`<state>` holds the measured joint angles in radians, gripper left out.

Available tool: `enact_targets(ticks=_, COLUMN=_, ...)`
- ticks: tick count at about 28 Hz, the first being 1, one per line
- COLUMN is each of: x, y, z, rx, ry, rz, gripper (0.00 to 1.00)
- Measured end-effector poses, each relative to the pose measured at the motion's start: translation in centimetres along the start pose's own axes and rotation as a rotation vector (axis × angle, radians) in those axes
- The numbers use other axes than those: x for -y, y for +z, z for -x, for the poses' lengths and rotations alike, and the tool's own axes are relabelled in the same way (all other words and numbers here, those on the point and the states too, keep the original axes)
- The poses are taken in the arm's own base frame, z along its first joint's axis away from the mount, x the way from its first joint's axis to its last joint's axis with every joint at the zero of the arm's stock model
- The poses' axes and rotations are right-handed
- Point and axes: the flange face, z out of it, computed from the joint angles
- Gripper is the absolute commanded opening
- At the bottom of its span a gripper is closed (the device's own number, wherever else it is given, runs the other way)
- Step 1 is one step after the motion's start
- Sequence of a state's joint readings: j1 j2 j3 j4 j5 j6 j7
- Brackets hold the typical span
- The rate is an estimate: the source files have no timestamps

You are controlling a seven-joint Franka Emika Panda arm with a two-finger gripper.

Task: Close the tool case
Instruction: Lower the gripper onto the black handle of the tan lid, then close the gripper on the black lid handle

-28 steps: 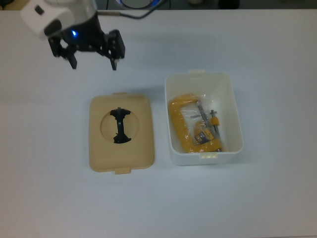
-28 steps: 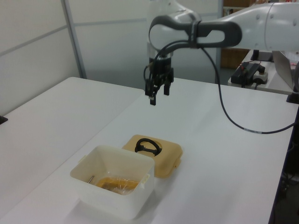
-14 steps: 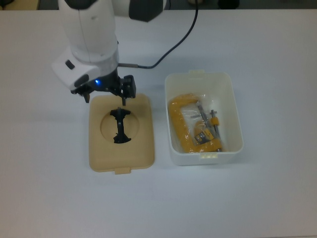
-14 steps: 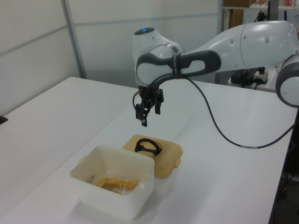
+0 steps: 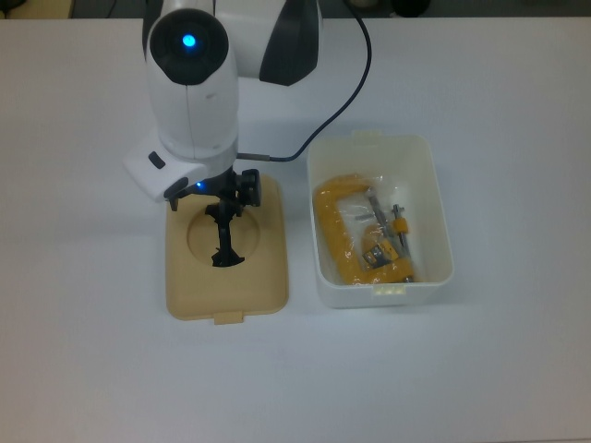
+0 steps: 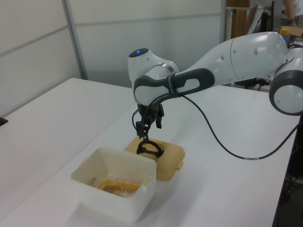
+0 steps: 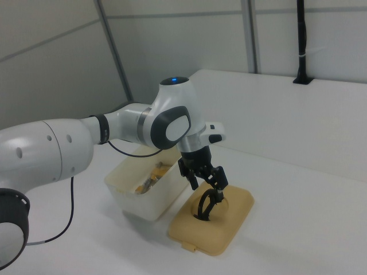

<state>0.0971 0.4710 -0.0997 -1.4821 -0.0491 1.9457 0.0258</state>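
Right view shows my tool (image 7: 209,182) spread, hovering just above the black handle (image 7: 206,204) — tan lid (image 7: 229,226) flat beside the white box (image 7: 137,195).

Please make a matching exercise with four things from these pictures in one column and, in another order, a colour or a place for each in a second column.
1. lid
2. box
3. clamp
4. gripper

a. inside the box
b. white, open on top
c. tan, flat on the table
d. just above the lid's black handle

Pairs: 1-c, 2-b, 3-a, 4-d
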Motion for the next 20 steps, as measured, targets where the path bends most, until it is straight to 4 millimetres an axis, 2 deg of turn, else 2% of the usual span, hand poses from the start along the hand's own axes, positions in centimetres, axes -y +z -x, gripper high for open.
enact_targets(ticks=6, x=0.5, y=1.7, z=-0.2, rx=0.017, ry=0.001, rz=0.018, gripper=0.94)
enact_targets(ticks=11, x=1.7, y=2.5, z=-0.4, rx=0.016, ry=0.003, rz=0.037, gripper=0.62)
enact_targets(ticks=12, x=1.9, y=2.6, z=-0.4, rx=0.016, ry=0.004, rz=0.038, gripper=0.50)
enact_targets(ticks=16, x=2.2, y=3.1, z=-0.4, rx=0.021, ry=0.002, rz=0.040, gripper=0.30)
enact_targets(ticks=17, x=2.3, y=3.2, z=-0.4, rx=0.023, ry=0.002, rz=0.040, gripper=0.20)
enact_targets(ticks=20, x=2.3, y=3.7, z=-0.4, rx=0.030, ry=0.004, rz=0.041, gripper=0.05)
